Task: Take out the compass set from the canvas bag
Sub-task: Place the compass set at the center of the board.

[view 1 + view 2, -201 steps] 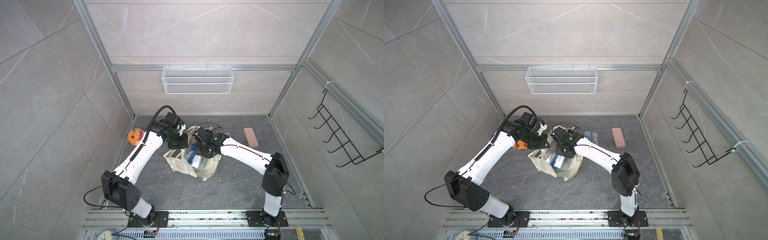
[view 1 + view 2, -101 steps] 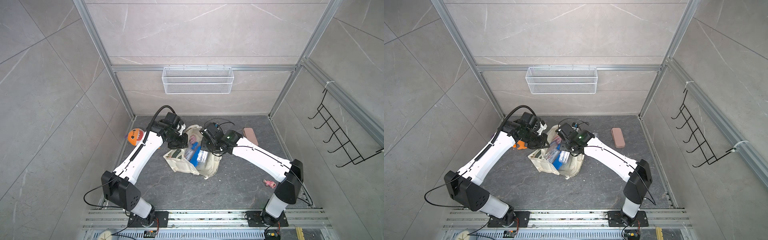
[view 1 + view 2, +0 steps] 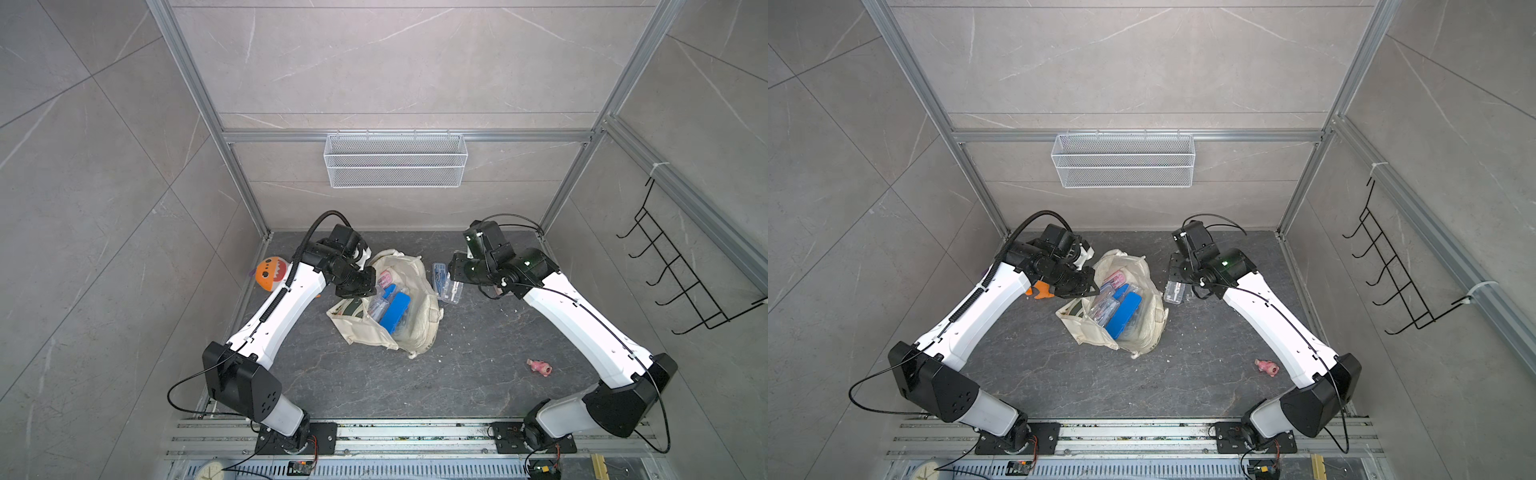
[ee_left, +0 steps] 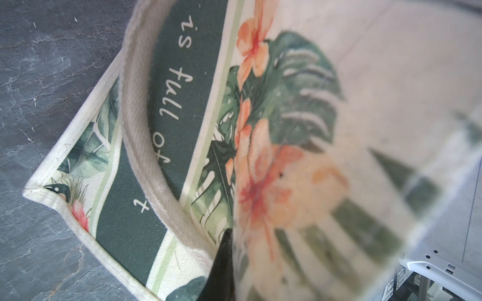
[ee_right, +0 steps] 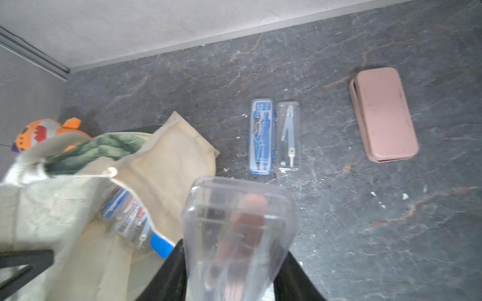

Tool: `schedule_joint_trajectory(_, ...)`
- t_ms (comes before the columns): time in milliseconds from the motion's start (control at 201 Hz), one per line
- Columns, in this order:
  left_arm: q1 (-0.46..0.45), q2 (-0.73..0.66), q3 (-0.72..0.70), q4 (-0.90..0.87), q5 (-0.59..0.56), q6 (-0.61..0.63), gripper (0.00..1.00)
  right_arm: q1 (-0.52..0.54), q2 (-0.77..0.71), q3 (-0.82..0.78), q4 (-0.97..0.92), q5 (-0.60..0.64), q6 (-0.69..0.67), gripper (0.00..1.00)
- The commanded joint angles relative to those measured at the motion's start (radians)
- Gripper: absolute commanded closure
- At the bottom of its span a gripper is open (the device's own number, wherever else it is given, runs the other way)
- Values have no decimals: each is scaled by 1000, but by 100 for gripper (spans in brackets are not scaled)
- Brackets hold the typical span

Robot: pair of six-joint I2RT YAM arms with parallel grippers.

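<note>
One second has changed everything: the right claw point(image 5: 232, 276), which was buried in the mouth of the canvas bag point(image 3: 420, 286), is now well clear of it, and it has come away with a prize. Its jaws stand partly closed on the compass set point(image 5: 240, 221), a clear, hard plastic case with rounded corners and something pinkish blurred inside. So the set is out, hanging in the grip above the dark, veined tabletop point(image 3: 478, 353), with the bag off to the claw's side, toward the other arm. My read is that only the set-down remains. Just ahead of this claw lie two more slim cases side by side, a blue-edged case point(image 5: 261, 136) and a see-through case point(image 5: 288, 135), and farther out a smooth pink case point(image 5: 383, 114). The left claw point(image 3: 360, 286) hasn't budged, pinched shut on the bag's rim, holding the soft, creased cream cloth open. Beside that claw, inside the bag, sit a glossy blue box point(image 3: 395, 311) and more clear packets.
</note>
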Motion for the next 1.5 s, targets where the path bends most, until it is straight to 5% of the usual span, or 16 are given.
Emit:
schedule_joint_trajectory(0,-2,-16,42,25,7,-8,100,-55,32,-64,-25,-37,-149,60)
schedule_joint_trajectory(473,0,-24,34,40,35,5,100,-296,329,-154,153,-76,-303,58)
schedule_joint_trajectory(992,-2,-30,34,13,20,-22,100,-360,671,139,78,-74,-398,57)
schedule_joint_trajectory(1116,-1,-35,38,5,12,-32,100,-361,749,256,17,-60,-397,48)
schedule_joint_trajectory(1291,-3,-38,43,-6,1,-36,100,-364,784,363,-31,-39,-335,37)
schedule_joint_trajectory(1490,-3,-38,42,-6,-3,-36,100,-363,695,372,-30,-77,-269,37)
